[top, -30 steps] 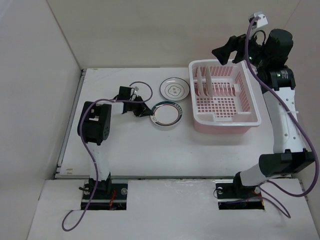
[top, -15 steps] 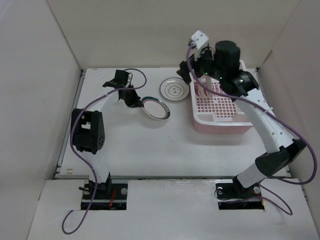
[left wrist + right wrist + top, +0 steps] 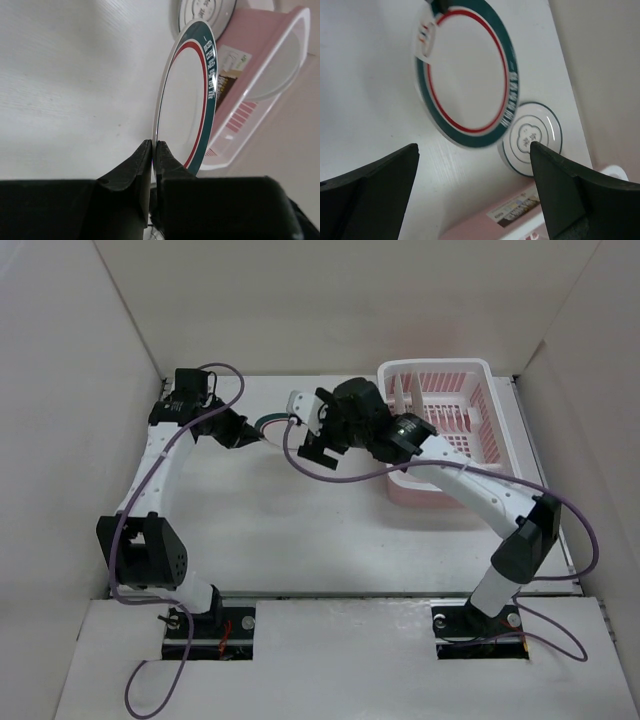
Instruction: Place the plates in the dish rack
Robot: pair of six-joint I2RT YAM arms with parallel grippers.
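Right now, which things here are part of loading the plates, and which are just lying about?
Part of the job:
green-rimmed plate, pinched by its edge in the left end effector
flower plate, flat on the table
pink dish rack
right end effector, open

Just there:
purple cables
white side walls

We find the dish rack (image 3: 455, 425) at the far right of the table (image 3: 300, 530), with the upright plates (image 3: 400, 395) standing on edge inside it, near its left end. The flat plate (image 3: 532, 137) lies on the table just beside the rack's left wall. Further left, the held plate (image 3: 182, 105) is off the table and up on its edge, its rim pinched in the left gripper (image 3: 153, 145). The right gripper (image 3: 472, 150) hangs between the held plate and the rack, over the flat plate.
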